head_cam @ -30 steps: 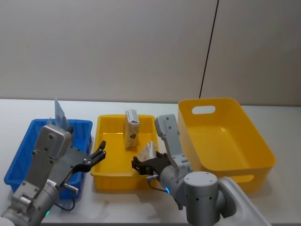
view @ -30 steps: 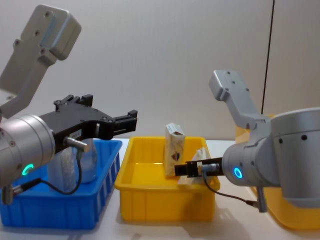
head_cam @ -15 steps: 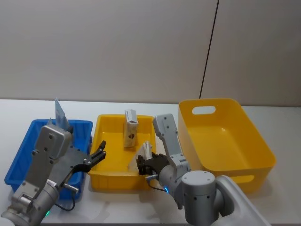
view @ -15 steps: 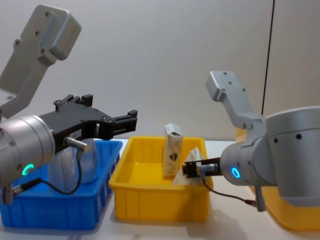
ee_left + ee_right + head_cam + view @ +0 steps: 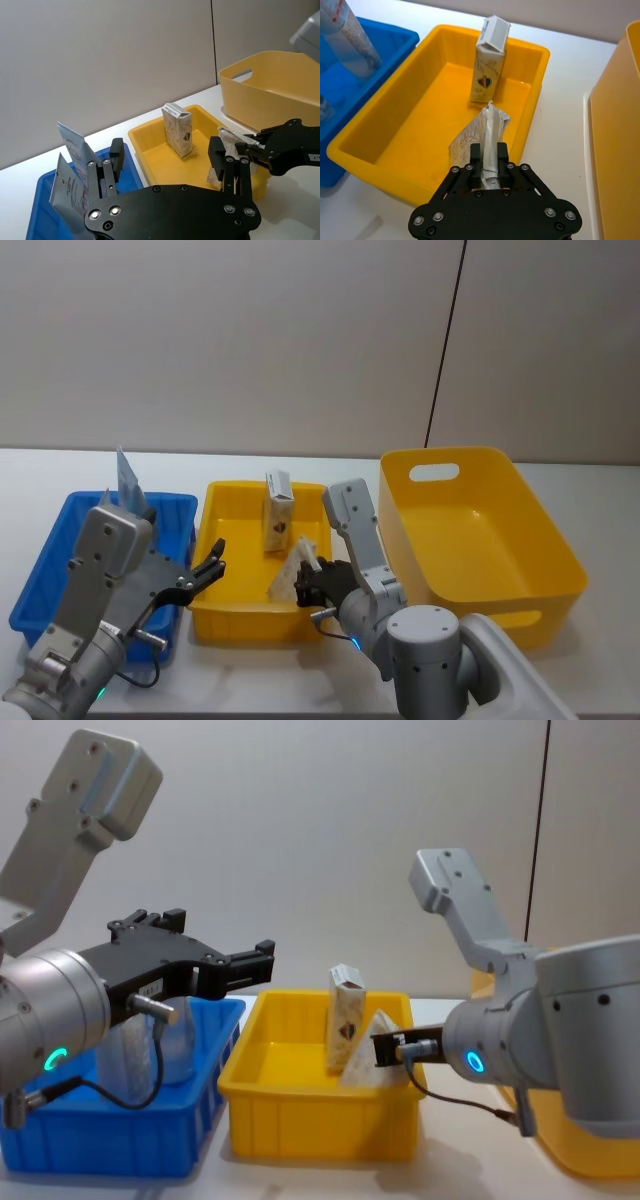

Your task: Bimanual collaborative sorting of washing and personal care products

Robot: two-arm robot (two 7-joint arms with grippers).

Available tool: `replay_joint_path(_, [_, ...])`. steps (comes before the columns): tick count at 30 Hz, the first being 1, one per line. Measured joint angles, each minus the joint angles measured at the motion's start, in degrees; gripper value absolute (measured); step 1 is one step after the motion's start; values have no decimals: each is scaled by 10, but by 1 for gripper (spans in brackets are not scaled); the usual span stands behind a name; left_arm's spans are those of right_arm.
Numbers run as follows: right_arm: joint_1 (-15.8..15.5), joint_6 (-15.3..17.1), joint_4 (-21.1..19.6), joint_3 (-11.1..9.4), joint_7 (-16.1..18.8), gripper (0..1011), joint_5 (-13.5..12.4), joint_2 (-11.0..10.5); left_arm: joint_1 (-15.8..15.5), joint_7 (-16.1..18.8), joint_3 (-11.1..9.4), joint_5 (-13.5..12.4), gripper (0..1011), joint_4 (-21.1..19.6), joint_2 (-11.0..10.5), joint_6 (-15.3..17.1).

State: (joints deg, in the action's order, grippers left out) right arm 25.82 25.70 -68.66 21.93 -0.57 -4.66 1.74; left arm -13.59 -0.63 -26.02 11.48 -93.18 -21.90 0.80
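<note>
My right gripper (image 5: 490, 156) is shut on a cream-beige packet (image 5: 479, 131), which hangs tilted over the front right part of the small yellow tray (image 5: 235, 621). From the side, the packet (image 5: 364, 1046) pokes above the tray's rim next to the right gripper (image 5: 386, 1048). A cream carton (image 5: 280, 512) with a dark mark stands upright at the tray's back. Pale-blue pouches (image 5: 127, 480) stand in the blue bin (image 5: 40, 590). My left gripper (image 5: 212, 568) hovers open over the blue bin's right edge, holding nothing.
A large yellow bin (image 5: 480, 540) with handle cutouts stands to the right of the tray, close to my right arm. All containers sit on a white table (image 5: 600, 660) before a grey wall.
My right gripper has closed on the packet over the tray. The small yellow tray has shifted slightly left. The left arm has not moved.
</note>
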Motion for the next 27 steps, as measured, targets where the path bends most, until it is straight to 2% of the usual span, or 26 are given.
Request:
replay_joint_path(4, [-2,-16,-4,3,5,122,4,-2,0,0,0,0,1001,0,0,0])
replay_joint_path(6, [-4,-30,-8,4,8,57,6,-5,0,0,0,0,1001,0,0,0])
replay_joint_path(9, [-6,-58,-15,5,15,28,9,-7,0,0,0,0,1001,0,0,0])
replay_joint_path(22, [-7,-144,-36,-1,32,22,11,-13,0,0,0,0,1001,0,0,0])
replay_joint_path(27, [-7,-162,-46,-6,31,22,16,-16,0,0,0,0,1001,0,0,0])
